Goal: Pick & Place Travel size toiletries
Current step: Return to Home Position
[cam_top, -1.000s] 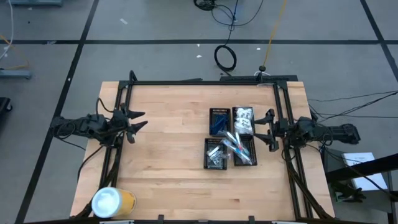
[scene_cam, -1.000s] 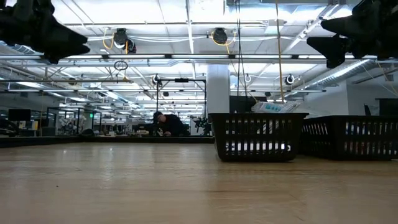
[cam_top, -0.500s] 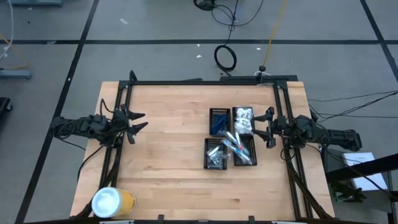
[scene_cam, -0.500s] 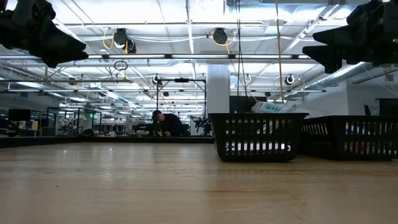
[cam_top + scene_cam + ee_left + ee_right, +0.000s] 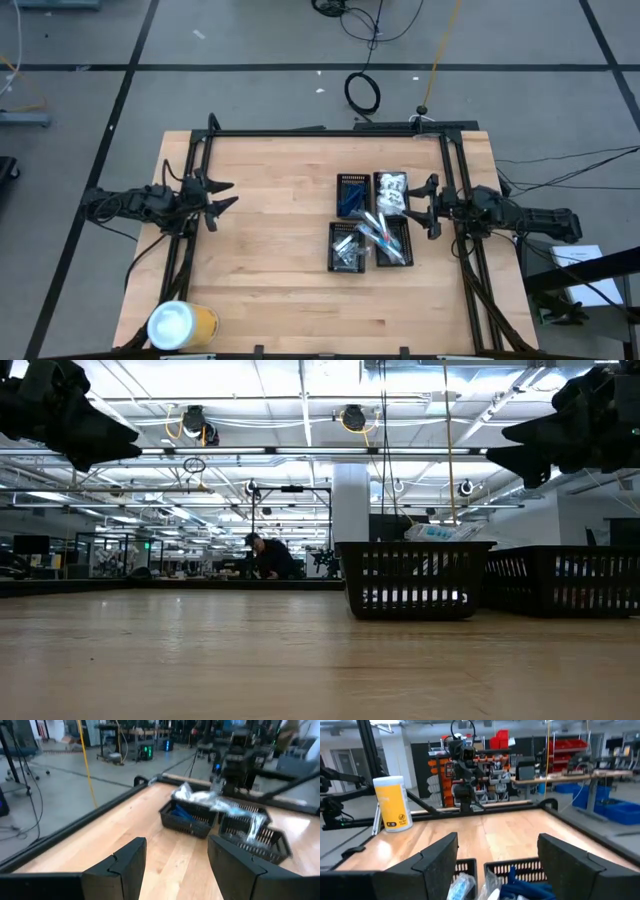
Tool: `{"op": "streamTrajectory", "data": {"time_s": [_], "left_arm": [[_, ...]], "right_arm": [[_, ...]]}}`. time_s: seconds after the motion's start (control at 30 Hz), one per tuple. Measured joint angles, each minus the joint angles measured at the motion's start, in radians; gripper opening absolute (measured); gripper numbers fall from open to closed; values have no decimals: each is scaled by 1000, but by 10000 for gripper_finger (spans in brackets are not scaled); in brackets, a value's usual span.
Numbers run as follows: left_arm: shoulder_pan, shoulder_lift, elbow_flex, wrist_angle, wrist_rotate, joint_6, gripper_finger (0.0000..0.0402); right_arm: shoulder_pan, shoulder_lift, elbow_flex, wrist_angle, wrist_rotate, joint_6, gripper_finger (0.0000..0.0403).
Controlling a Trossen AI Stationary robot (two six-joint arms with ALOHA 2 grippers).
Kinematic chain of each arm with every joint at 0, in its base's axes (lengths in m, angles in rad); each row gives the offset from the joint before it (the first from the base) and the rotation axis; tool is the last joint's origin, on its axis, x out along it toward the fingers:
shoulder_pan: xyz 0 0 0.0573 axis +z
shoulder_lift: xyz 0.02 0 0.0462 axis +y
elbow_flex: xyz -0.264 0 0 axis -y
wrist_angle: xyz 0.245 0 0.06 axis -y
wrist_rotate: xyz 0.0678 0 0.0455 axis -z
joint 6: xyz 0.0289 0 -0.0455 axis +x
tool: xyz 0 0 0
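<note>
Toiletries (image 5: pixel 374 230) lie inside trays (image 5: pixel 352 178). Right gripper (image 5: pixel 430 207) just right of trays, jaws wide, empty — lowers beside trays, clear of rims, wrist tilting. Left gripper (image 5: pixel 228 192) well left of trays, jaws wide, empty — waits.

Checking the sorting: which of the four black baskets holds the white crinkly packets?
The upper-right basket in the high view: only it is filled with white packets.
</note>
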Motion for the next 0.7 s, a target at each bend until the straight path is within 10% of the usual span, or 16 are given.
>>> {"op": "streamTrajectory", "data": {"time_s": [0.7], "left_arm": [[0,1,-183,241,158,90,209]], "right_arm": [[1,0,-2,-17,-2,-30,263]]}}
